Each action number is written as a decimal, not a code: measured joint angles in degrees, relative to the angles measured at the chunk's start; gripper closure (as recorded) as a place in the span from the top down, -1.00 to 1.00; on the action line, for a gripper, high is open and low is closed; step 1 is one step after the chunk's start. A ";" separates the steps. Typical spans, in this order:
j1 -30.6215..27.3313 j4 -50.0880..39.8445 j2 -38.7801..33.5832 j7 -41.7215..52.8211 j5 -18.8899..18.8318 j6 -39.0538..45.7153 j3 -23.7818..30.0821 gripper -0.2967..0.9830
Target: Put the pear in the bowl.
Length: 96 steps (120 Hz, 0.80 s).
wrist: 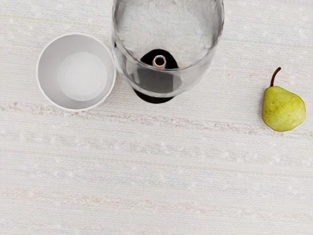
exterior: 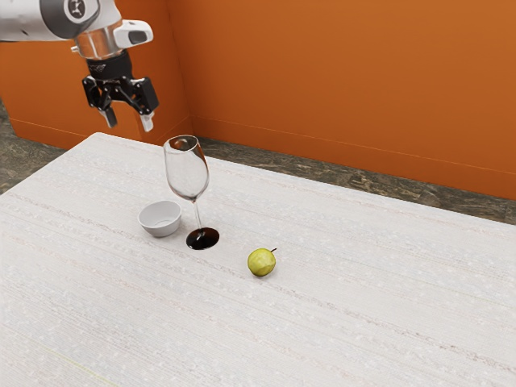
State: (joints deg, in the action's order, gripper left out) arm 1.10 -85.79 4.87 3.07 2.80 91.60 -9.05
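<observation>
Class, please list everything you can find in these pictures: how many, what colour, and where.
Pear: one, yellow-green with dark stem, on the table
Bowl: one, white, upright and empty, on the table
Wine glass: one, clear with dark base, standing between bowl and pear
Table: one, whitish, under all three
Walls: two, orange, behind the table
Floor: one, dark mottled, beyond the table
Arm: one, white and grey, exterior view's upper left
Gripper: one, black, open, on the arm
</observation>
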 joint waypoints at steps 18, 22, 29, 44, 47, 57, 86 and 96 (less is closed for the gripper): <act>0.87 -0.12 0.84 0.37 -0.08 0.16 0.04 0.51; 1.97 -0.13 1.59 0.34 -0.09 0.38 0.05 0.51; 4.92 -0.11 3.33 0.02 -0.12 1.03 0.07 0.51; 10.67 -0.10 9.30 -1.48 -0.19 4.25 0.09 0.50; 11.44 -0.11 10.52 -1.95 -0.19 5.09 0.09 0.50; 13.84 -0.09 13.82 -3.95 -0.24 7.74 0.15 0.50; 18.52 -0.07 22.62 -11.04 -0.41 16.34 0.17 0.50; 19.09 -0.26 24.90 -13.69 -0.33 18.82 0.17 0.50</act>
State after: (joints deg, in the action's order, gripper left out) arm 20.18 -86.05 29.77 -10.62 2.46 110.41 -8.88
